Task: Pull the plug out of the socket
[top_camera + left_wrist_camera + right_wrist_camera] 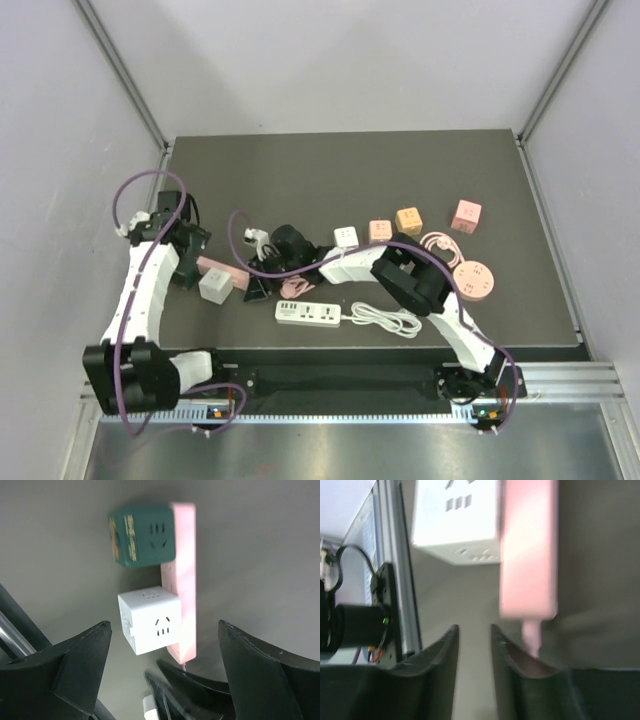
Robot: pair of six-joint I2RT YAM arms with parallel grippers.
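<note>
A pink power strip (182, 580) lies on the dark table, with a green cube plug (145, 535) and a white cube plug (150, 620) seated against its side. My left gripper (164, 630) hangs above them, wide open and empty, its jaws on either side of the white cube. In the top view it (192, 262) sits over the green cube. My right gripper (474, 630) is at the cable end of the strip (527, 550), jaws a narrow gap apart and empty, next to the pink cable stub (532, 635).
A white power strip (308, 313) with its coiled white cable (385, 320) lies near the front edge. A white cube (346, 236), peach cube (380, 230), orange cube (409, 220) and pink cube (466, 215) stand at mid table. A round pink socket (474, 280) lies at right.
</note>
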